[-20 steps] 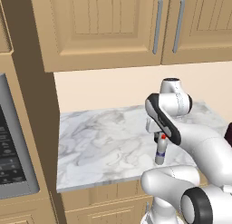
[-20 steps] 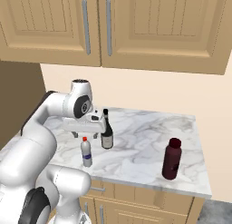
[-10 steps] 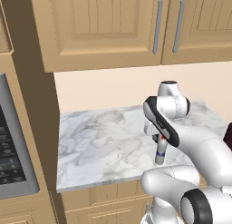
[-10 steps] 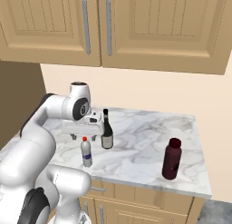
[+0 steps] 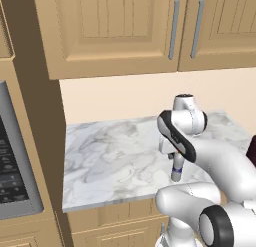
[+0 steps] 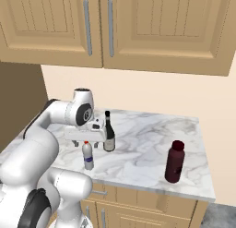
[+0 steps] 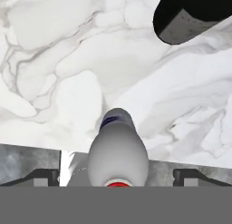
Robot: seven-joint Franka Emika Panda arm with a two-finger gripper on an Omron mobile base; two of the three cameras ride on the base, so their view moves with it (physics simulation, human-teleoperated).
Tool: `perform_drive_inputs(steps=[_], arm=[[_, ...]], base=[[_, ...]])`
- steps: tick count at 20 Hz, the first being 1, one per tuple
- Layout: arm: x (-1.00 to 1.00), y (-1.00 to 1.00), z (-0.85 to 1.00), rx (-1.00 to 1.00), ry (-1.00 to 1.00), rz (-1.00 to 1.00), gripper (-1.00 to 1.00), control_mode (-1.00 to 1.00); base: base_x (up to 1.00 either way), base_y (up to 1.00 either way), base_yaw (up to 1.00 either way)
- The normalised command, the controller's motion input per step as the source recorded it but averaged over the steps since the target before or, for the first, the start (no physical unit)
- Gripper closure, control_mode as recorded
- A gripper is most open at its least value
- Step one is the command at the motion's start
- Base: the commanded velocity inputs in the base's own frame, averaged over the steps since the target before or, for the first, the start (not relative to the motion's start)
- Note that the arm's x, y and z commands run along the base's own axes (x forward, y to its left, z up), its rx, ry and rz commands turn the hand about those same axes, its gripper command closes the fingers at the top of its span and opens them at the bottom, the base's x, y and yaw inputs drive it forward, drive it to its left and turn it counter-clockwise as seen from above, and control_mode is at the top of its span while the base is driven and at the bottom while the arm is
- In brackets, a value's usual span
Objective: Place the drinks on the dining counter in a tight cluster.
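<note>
On the short marble-topped bench [image 6: 147, 144] under the tan wall cabinets [image 6: 138, 28] stand all three drinks, none yet on the dining counter. The small clear bottle with the red cap and blue label [image 6: 88, 155] sits near the front edge at the left, upright. Just behind it and slightly to the right is the taller dark long-necked wine bottle with a pale label [image 6: 109, 133], and well apart at the near right corner stands the stout dark maroon bottle [image 6: 174, 161].

The white arm reaches over the bench with its tool [image 6: 86, 142] pointing down, directly above the small clear bottle. The tool is released, its jaws spread as wide as they go and gripping nothing. In the hand view the bottle's rounded shoulder [image 7: 118, 157] sits centred between the two dark tips, with the wine bottle's base [image 7: 190, 17] off at the upper right. That centring suggests the arm is lined up for a grasp from above, straddling the cap and neck.

Judging by this, the work is at its very start: the first pick-up is not yet made. The wine bottle stands close by, so a descent should keep clear of it.
</note>
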Motion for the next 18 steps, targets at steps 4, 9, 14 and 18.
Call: perform_drive_inputs(steps=[4,9,14,18], arm=[[0.0,0.0,-0.13,0.0,0.04,0.0,-1.0,-1.0],[0.0,0.0,0.0,0.0,0.04,0.0,-1.0,-1.0],[-0.01,0.0,-0.1,0.0,0.01,0.0,-1.0,-1.0],[0.0,0.0,-0.1,0.02,0.0,0.0,-1.0,-1.0]], base=[[0.0,0.0,0.0],[0.0,0.0,0.0],[0.0,0.0,0.0],[0.0,0.0,0.0]])
